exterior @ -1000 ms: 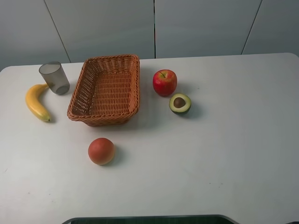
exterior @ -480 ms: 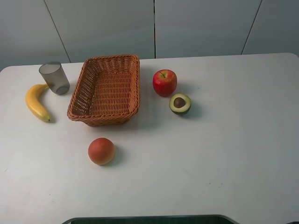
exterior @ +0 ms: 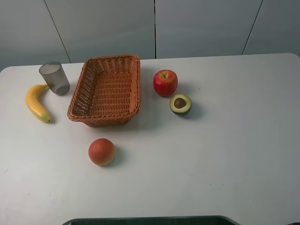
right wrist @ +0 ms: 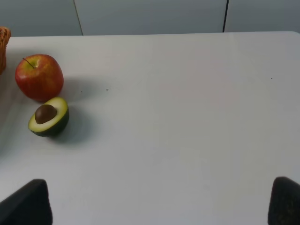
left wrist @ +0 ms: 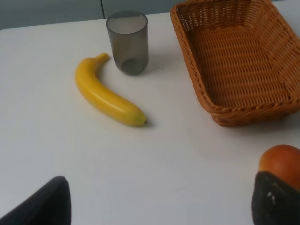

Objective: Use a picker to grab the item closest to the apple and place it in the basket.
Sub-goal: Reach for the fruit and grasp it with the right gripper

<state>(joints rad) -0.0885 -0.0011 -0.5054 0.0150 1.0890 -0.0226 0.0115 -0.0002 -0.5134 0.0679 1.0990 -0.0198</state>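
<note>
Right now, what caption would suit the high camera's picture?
Halved avocado beside apple, right of an empty basket; orange, banana and cup nearby.

avocado (exterior: 180, 104) just beside apple (exterior: 165, 83), basket (exterior: 112, 57) left of both

You have the apple (right wrist: 39, 77) close to one side edge of the frame, red and upright, stem showing. The avocado half (right wrist: 48, 116) lies just beside it, nearer the camera, cut face up with the brown pit in it; you can't tell whether the two touch. A sliver of the basket (right wrist: 3, 47) pokes in at the frame edge by the apple. The white table (right wrist: 187, 117) fills most of the frame. The right gripper (right wrist: 154, 206) shows only as two dark fingertips (right wrist: 26, 204) in neighbouring corners, spread wide.
</note>
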